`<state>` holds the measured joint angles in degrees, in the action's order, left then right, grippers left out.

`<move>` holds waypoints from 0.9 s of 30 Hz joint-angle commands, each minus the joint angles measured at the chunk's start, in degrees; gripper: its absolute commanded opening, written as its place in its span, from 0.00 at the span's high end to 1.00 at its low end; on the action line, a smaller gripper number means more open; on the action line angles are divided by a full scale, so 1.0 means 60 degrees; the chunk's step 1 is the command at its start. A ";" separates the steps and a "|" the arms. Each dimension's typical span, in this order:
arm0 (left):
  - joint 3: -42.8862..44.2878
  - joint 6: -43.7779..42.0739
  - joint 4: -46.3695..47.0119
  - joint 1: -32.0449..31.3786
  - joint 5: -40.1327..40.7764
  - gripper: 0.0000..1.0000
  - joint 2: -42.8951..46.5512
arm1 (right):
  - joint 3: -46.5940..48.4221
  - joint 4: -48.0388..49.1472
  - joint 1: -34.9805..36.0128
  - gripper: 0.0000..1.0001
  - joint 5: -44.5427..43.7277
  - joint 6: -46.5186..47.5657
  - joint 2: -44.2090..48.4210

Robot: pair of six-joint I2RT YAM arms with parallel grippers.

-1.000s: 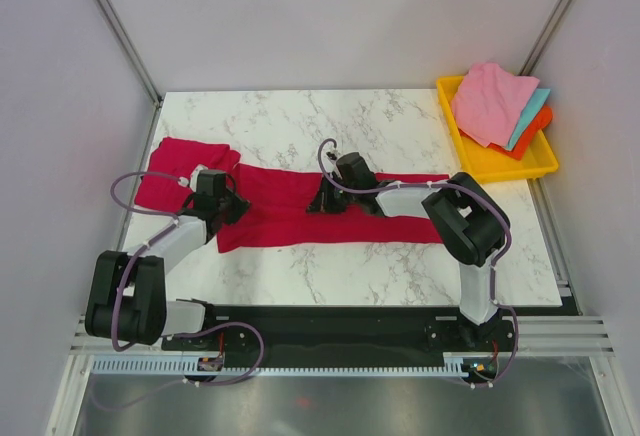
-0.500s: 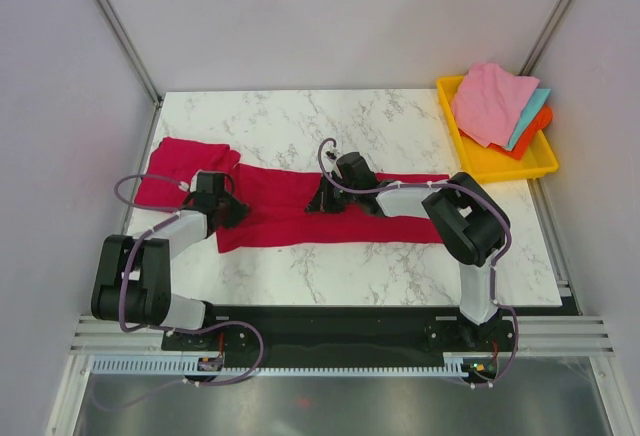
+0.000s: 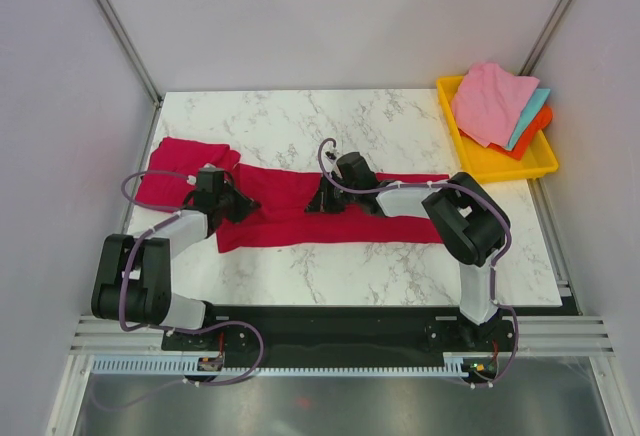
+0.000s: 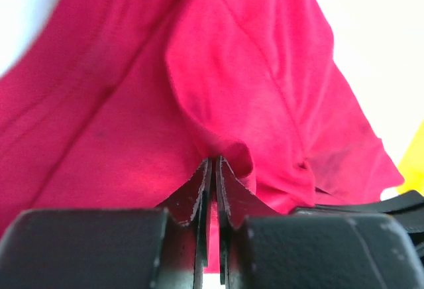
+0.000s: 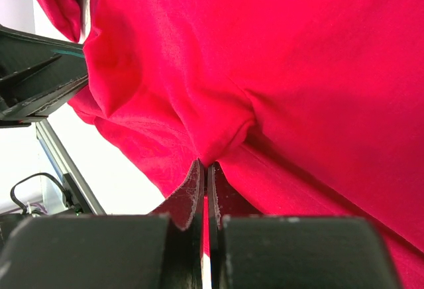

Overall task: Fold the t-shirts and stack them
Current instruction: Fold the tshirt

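A crimson t-shirt (image 3: 300,218) lies in a long band across the middle of the marble table (image 3: 300,121). A second crimson t-shirt (image 3: 170,168) lies folded small at the far left. My left gripper (image 3: 240,203) is shut on a pinch of the long shirt's left end; the pinched cloth (image 4: 225,150) bunches at the fingertips (image 4: 202,186). My right gripper (image 3: 318,200) is shut on a fold of the same shirt near its middle; red cloth (image 5: 218,136) is nipped between the fingertips (image 5: 192,183).
A yellow tray (image 3: 520,166) at the back right corner holds pink, teal and orange cloths (image 3: 492,101). Bare marble shows in front of and behind the shirts. Grey walls close in the table on three sides.
My left gripper has shifted a little right and away along the shirt's left end, closing on the cloth. The right arm has not moved.
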<state>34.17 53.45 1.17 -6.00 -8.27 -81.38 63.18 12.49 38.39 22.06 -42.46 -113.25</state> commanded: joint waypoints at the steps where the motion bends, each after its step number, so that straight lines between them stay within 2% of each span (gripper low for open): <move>1: -0.0070 -0.0207 0.0639 -0.0040 -0.0656 0.89 0.0234 | -0.0012 0.0335 -0.0027 1.00 0.0116 -0.0028 0.0140; 6: -0.0290 -0.0236 0.0801 -0.0040 -0.0658 0.90 0.0673 | 0.0017 0.0320 -0.0027 1.00 0.0131 -0.0028 0.0096; 7: -0.0319 -0.0222 0.0758 -0.0040 -0.0643 0.98 0.0775 | 0.0003 0.0320 -0.0027 1.00 0.0117 -0.0028 0.0096; 12: -0.0349 0.0026 0.0158 -0.0040 -0.0511 0.98 0.0966 | 0.0076 0.0218 -0.0041 1.00 0.0058 0.0001 0.0096; 19: -0.0217 0.0188 -0.1614 -0.0011 0.0309 0.98 0.1405 | 0.0105 0.0057 -0.0027 1.00 -0.0044 0.0074 0.0155; 24: -0.0173 0.0671 -0.2681 -0.0011 0.0075 0.98 0.1669 | 0.0105 0.0028 -0.0027 1.00 -0.0132 0.0147 0.0257; 27: -0.0056 0.0657 -0.2905 -0.0011 -0.0173 0.93 0.1830 | 0.0105 0.0013 -0.0027 1.00 -0.0162 0.0177 0.0243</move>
<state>32.45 55.37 -12.32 -6.02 -8.03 -72.51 63.18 11.97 38.39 21.98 -42.22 -113.25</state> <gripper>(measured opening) 0.064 0.018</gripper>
